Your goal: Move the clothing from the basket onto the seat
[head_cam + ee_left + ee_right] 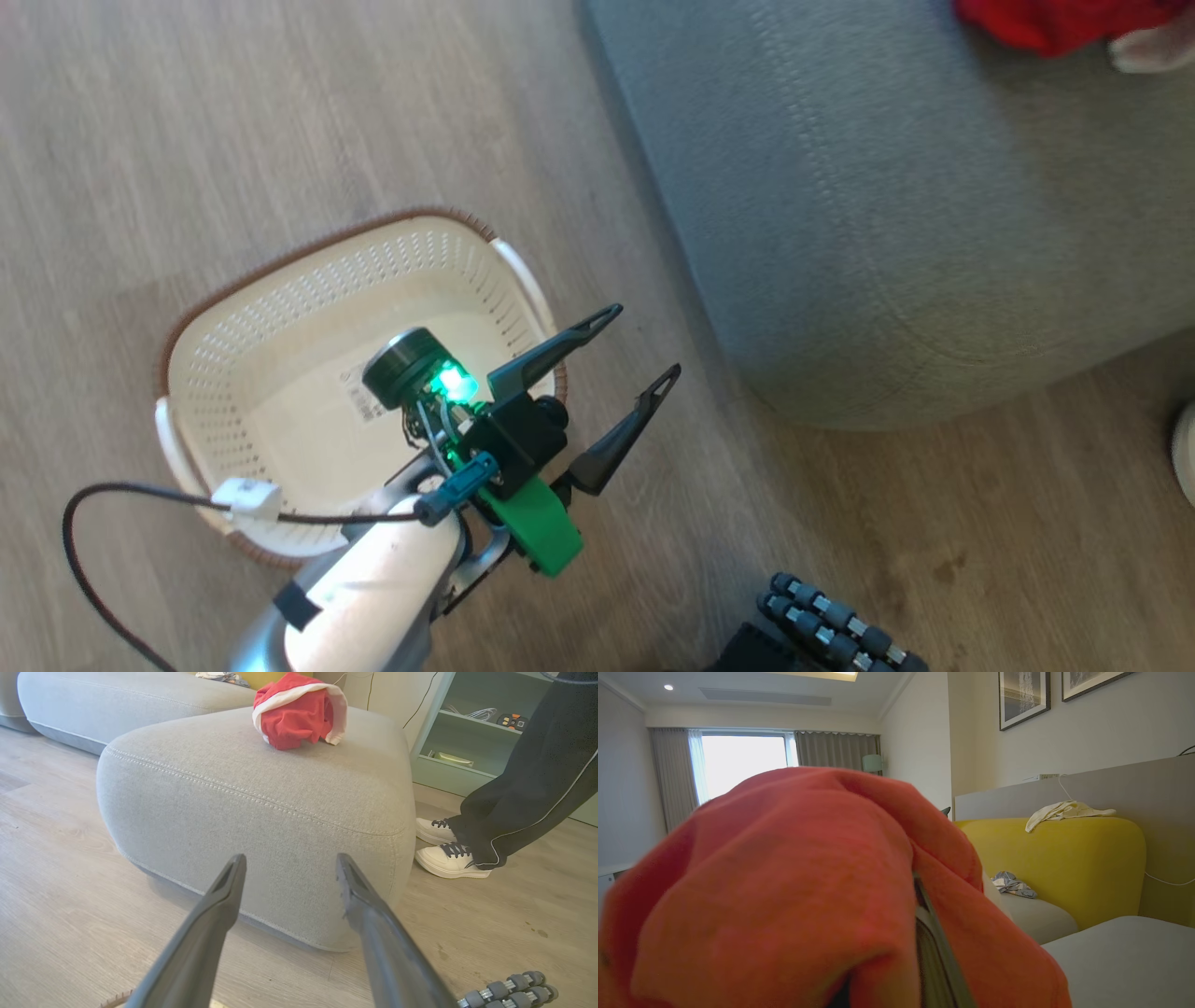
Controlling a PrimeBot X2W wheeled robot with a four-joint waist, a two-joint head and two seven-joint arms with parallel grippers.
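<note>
The seat (887, 215) is the biggest thing I have. In the head view it runs from the top centre to the right edge, with its rounded corner pointing down toward the floor (233, 112). The left wrist view shows that same corner head-on (261, 798), with the light stitching curving round it.

The basket (280, 308) stands upright on the floor just left of the seat, its mouth facing the camera. Its long axis runs from lower left to upper right, handle to handle, and the label (359, 397) on its bottom is visible.

One red garment (299, 716) lies bunched on top of the seat, white band uppermost. From the head I get only a red edge of it (1046, 23) in the top right corner. The left wrist view adds a person's dark trouser leg (528, 788) and white shoes (451, 861) beside the seat.

The left tool (642, 342) hangs over the basket's near rim, its fingers spread wide and holding nothing. They point up and to the right toward the seat, as its own camera confirms (290, 858).

In the right wrist view a second garment (784, 882) drapes over the right tool (927, 938). The jaws are drawn nearly together on the cloth, and one finger shows in the fold.
</note>
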